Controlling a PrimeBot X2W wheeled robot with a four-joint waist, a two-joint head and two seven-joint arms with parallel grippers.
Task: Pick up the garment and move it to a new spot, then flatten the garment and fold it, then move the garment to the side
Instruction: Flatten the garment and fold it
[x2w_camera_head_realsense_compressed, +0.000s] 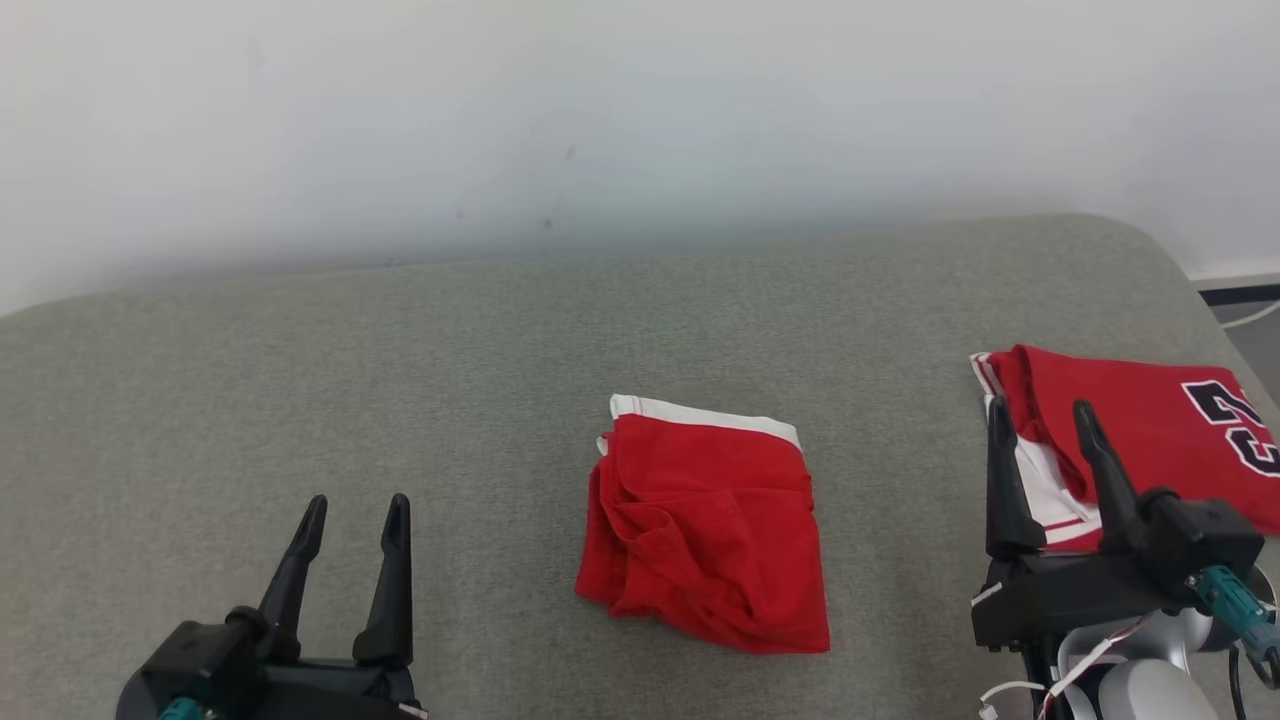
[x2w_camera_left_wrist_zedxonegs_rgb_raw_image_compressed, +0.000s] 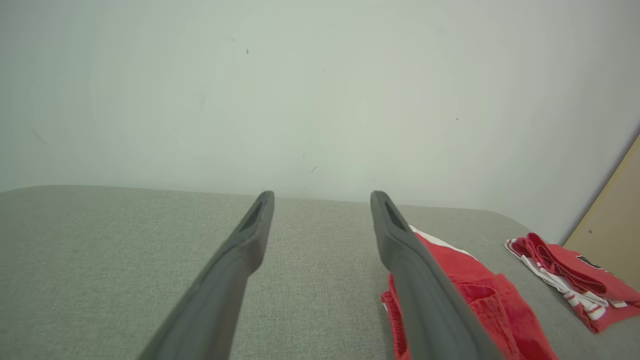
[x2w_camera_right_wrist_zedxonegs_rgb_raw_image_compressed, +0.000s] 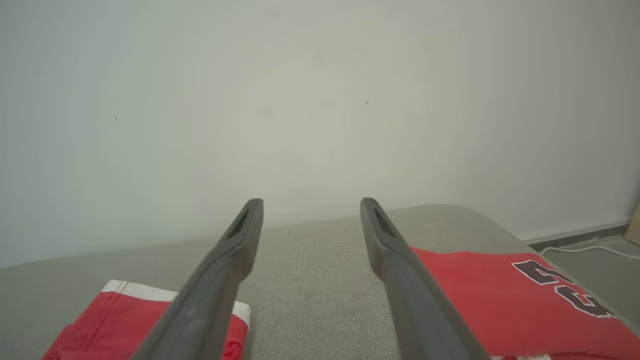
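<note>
A red garment (x2w_camera_head_realsense_compressed: 710, 525) with a white band along its far edge lies folded in a rough square near the middle of the grey padded surface (x2w_camera_head_realsense_compressed: 400, 380). It also appears at the lower right of the left wrist view as the garment (x2w_camera_left_wrist_zedxonegs_rgb_raw_image_compressed: 480, 295) and at the lower left of the right wrist view as the garment (x2w_camera_right_wrist_zedxonegs_rgb_raw_image_compressed: 105, 320). My left gripper (x2w_camera_head_realsense_compressed: 353, 520) hovers open at the lower left, well clear of it, fingers pointing away. My right gripper (x2w_camera_head_realsense_compressed: 1042, 420) stands open at the lower right, with nothing between its fingers.
A second red jersey (x2w_camera_head_realsense_compressed: 1150, 420) with dark numbers and white trim lies folded at the right edge, partly behind my right fingers (x2w_camera_head_realsense_compressed: 1100, 470). A pale wall (x2w_camera_head_realsense_compressed: 600, 120) rises behind the surface. Floor and a white cable (x2w_camera_right_wrist_zedxonegs_rgb_raw_image_compressed: 585, 249) lie past the right end.
</note>
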